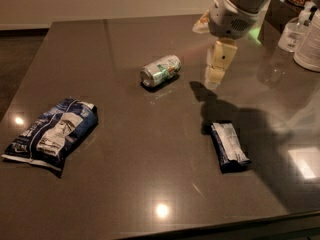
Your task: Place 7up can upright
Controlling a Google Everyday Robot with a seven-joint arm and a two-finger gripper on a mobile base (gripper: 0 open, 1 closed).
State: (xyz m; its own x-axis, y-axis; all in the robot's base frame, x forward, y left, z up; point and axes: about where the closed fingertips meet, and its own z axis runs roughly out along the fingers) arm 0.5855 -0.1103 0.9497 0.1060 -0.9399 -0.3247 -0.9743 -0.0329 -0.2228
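Note:
The 7up can [160, 70] lies on its side on the dark table [130, 149], a little behind the middle, its shiny metal end facing front-left. It is silver-white with green markings. My gripper [216, 75] hangs from the arm at the upper right, pointing down, and is to the right of the can with a clear gap between them. It holds nothing that I can see.
A large blue-and-white snack bag [52, 132] lies at the front left. A smaller dark blue-and-white packet [228, 146] lies at the right. Clear bottles [295, 31] and a white container [311, 41] stand at the far right edge. The arm's shadow falls between the gripper and the packet.

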